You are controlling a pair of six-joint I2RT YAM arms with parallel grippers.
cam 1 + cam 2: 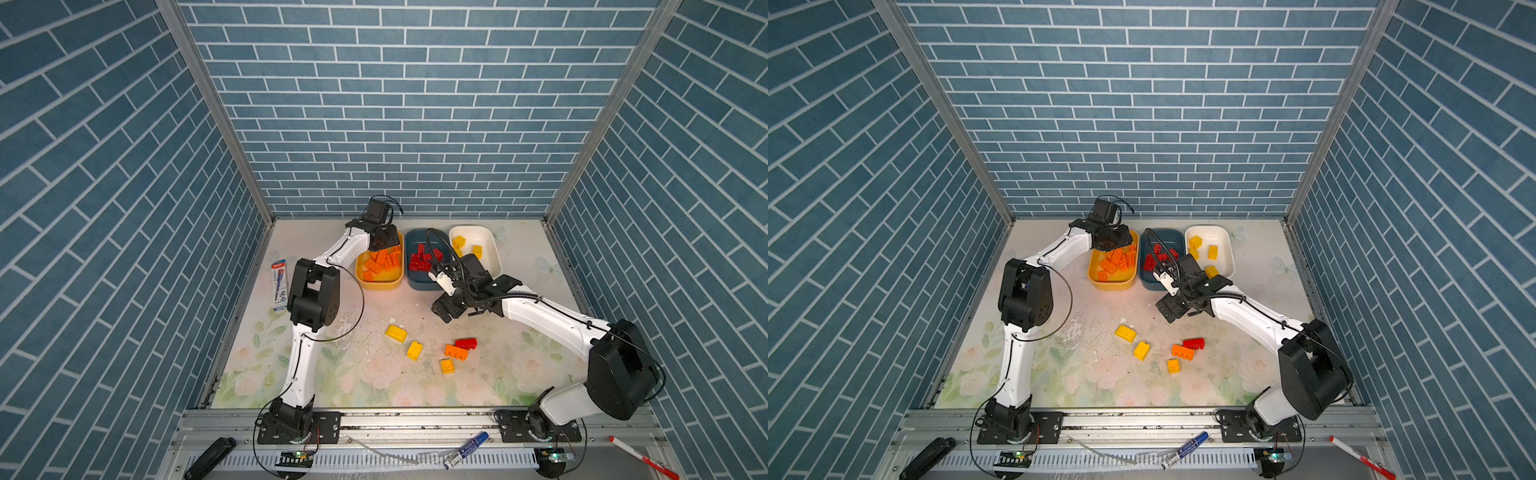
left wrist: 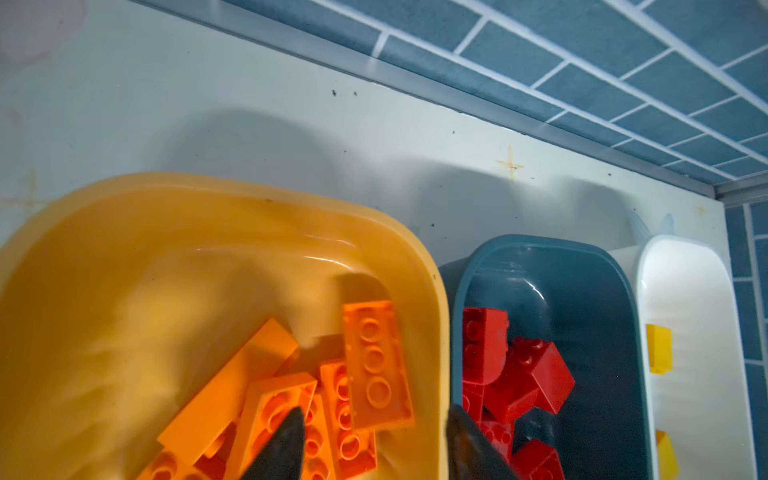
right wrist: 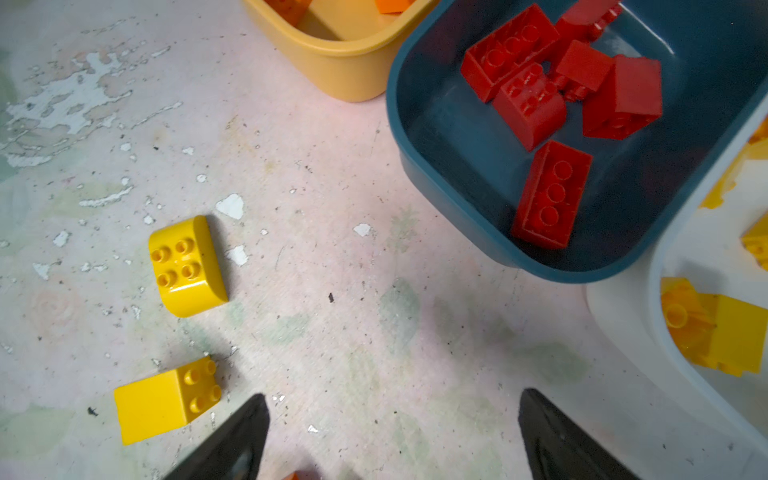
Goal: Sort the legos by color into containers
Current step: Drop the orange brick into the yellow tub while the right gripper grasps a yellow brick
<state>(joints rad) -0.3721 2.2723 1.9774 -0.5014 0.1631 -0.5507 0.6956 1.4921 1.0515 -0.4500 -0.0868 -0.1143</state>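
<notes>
My left gripper [image 2: 376, 415] hangs open over the yellow tub [image 1: 380, 286], nothing between its fingers. A blurred orange brick [image 2: 376, 365] sits just beyond the fingertips on the pile of orange legos [image 1: 382, 262]. The teal tub [image 1: 419, 284] holds red legos [image 3: 552, 195], and the white tub [image 1: 486, 232] holds yellow ones. My right gripper [image 3: 392, 395] stands open and empty above the table, in front of the teal tub. Loose on the table lie three yellow bricks [image 1: 395, 333] [image 1: 414, 350] [image 1: 447, 365], an orange one [image 1: 456, 351] and a red one [image 1: 466, 343].
A marker pack [image 1: 279, 284] lies by the left wall. On the front rail sit a blue marker [image 1: 465, 449], a red pen [image 1: 640, 457] and a dark object [image 1: 210, 457]. The three tubs stand side by side near the back wall.
</notes>
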